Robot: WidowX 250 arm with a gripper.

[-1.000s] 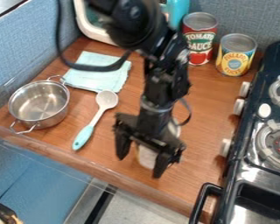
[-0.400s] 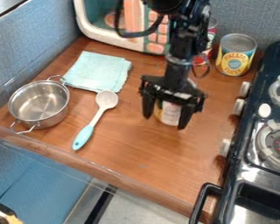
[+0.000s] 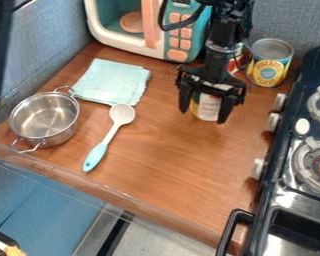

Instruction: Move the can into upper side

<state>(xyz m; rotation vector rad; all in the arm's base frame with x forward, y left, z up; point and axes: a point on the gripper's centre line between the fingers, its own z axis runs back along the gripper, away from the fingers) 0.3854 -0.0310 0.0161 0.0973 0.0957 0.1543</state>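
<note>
The black gripper (image 3: 203, 115) hangs at the upper right of the wooden counter, shut on a can (image 3: 207, 107) with a pale label. One finger stands at each side of this can, and the palm hides its top. Whether the can's base touches the counter, I cannot tell. Just behind, a red tomato can (image 3: 239, 61) is partly hidden by the arm. To the right of it stands a yellow and blue pineapple can (image 3: 269, 63).
A toy microwave (image 3: 178, 54) stands at the back, with a folded light-blue cloth (image 3: 110, 82) in front of it. A metal pot (image 3: 44, 119) is at the left, beside a blue-handled spoon (image 3: 108, 139). The black stove (image 3: 277, 187) borders the right side.
The gripper and the can between its fingers have moved from the counter's front middle up and to the right, toward the other cans. More of the microwave is now uncovered.
</note>
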